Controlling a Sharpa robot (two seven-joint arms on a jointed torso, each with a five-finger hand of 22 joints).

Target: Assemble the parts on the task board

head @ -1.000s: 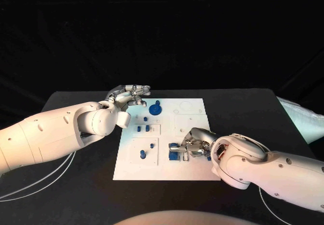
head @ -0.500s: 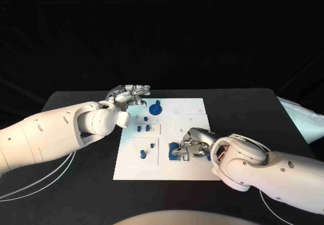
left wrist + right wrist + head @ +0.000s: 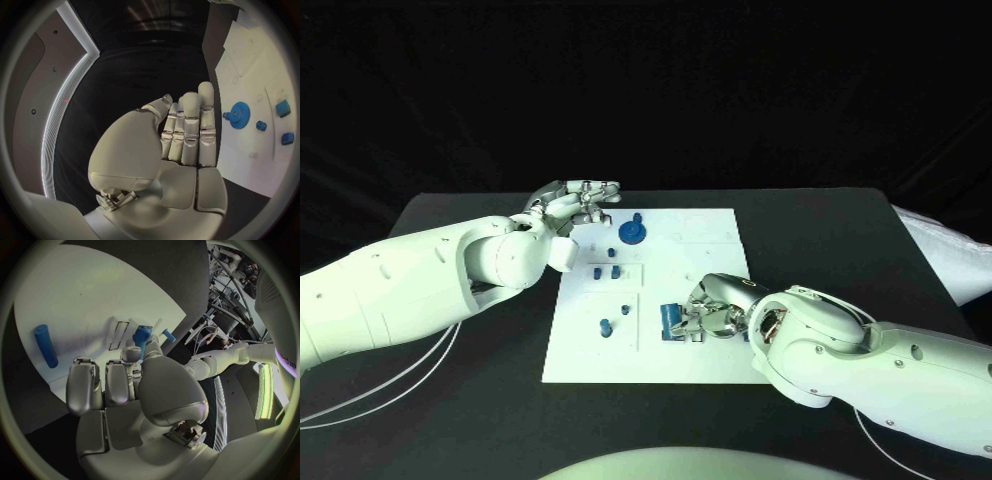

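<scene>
Nearest on the flat white plastic task board, at its near right part, the right silver hand bends its fingers down over a small blue block-shaped part. In the right wrist view the fingertips press beside a short blue piece, but whether it is truly grasped I cannot tell. A slim blue rod lies on the board a little apart from that hand.

These parts look like light, rigid moulded plastic, smooth and likely slippery; a judgement only, but a pinch across opposite flat sides, or across a peg's shaft, should hold best.

Counted on the board in the head view, moving away from the right hand: one block cluster under the fingers, two small blue pegs toward the board's left, roughly three small blue pieces further in, and one round blue toothed gear near the far edge.

Just beyond the board's far left corner, the left silver hand hovers with fingers curled together, empty.
</scene>
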